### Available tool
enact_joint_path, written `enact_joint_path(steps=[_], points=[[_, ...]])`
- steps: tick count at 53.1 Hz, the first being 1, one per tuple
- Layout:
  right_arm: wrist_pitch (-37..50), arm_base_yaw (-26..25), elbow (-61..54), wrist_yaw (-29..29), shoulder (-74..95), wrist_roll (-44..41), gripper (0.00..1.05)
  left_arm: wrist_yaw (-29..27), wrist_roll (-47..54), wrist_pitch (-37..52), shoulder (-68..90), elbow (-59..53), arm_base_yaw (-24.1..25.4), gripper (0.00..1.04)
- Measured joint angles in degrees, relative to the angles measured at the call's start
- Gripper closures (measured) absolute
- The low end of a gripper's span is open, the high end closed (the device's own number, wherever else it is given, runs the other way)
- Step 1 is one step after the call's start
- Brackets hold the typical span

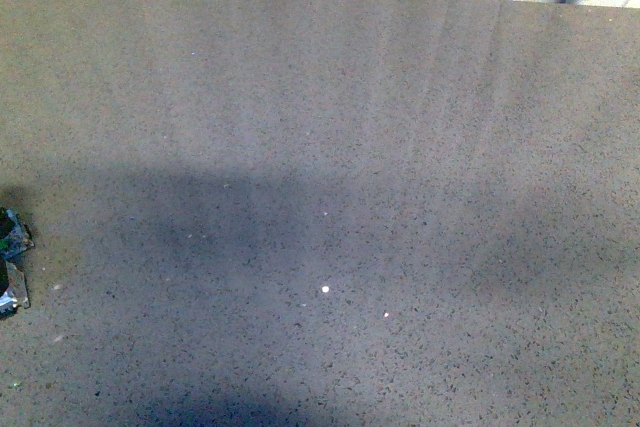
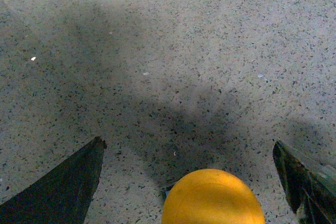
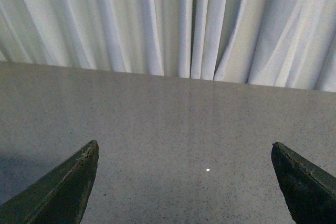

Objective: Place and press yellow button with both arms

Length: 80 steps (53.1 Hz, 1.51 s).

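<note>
The yellow button's round cap (image 2: 212,198) shows in the left wrist view, close to the camera, on the speckled grey table. My left gripper (image 2: 189,148) is open, its dark fingers (image 2: 63,187) wide apart on either side of the cap, not touching it. The button's black body is hidden under the cap. My right gripper (image 3: 185,148) is open and empty above bare table, facing the curtain. In the front view neither gripper nor the button shows.
A crumpled blue-silver scrap (image 1: 12,257) lies at the table's left edge in the front view. A white curtain (image 3: 173,19) hangs behind the table's far edge. Small white specks (image 1: 325,290) dot the grey tabletop (image 1: 400,147).
</note>
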Motion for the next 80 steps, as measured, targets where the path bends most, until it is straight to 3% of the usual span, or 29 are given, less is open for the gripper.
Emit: enact_joint_path(steps=[10,16,36,55,67,73,80], points=[[0.0,0.0,0.0,0.0,0.0,0.0,0.09,-0.2,0.0,0.1,0.2,0.0,-0.1,0.11],[0.0,0.0,0.0,0.0,0.0,0.0,0.09,-0.3,0.0,0.3,0.5,0.0,-0.2,0.19],[0.0,0.0,0.0,0.0,0.0,0.0,0.09,-0.4,0.0,0.8,1.1,-0.1,-1.3,0.71],[0.0,0.0,0.0,0.0,0.0,0.0,0.09,-0.4,0.1,0.6,0.3,-0.3,-1.3,0.72],[0.0,0.0,0.0,0.0,0.0,0.0,0.09,-1.2,0.4,-5.0,-9.2,3.0,0.2,0.72],[0.0,0.0,0.0,0.0,0.0,0.0,0.09,-2.4,-1.2,-7.9,-13.0,6.8,-4.2,0.72],[0.0,0.0,0.0,0.0,0.0,0.0,0.09,-4.6,-3.6,-8.7,-13.1,9.9,-14.1,0.72]])
